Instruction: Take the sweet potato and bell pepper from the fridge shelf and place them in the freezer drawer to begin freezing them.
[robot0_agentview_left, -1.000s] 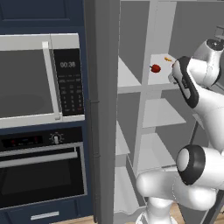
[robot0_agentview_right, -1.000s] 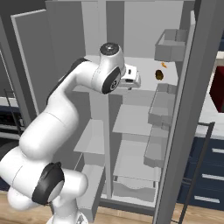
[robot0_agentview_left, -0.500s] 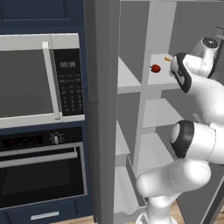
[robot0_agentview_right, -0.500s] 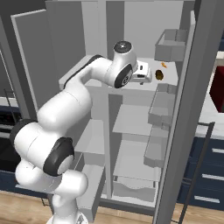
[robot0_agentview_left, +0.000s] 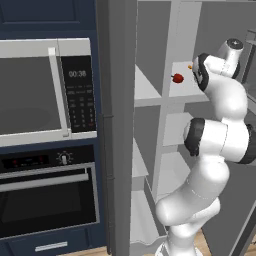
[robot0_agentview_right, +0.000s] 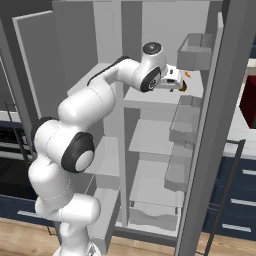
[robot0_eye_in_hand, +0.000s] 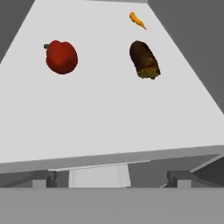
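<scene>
Red bell pepper (robot0_eye_in_hand: 61, 57) and the dark brown sweet potato (robot0_eye_in_hand: 144, 59) both sit on the top fridge shelf (robot0_eye_in_hand: 100, 118), well apart, with a tiny orange sliver (robot0_eye_in_hand: 137, 19) just beyond the potato. Gripper (robot0_agentview_right: 176, 85) is at shelf height by the front edge, jaws spread wide, holding nothing. Judging from that, no pick has been made and nothing is in the freezer drawer (robot0_agentview_right: 155, 215), which is pulled open. Both transfers remain.
</scene>
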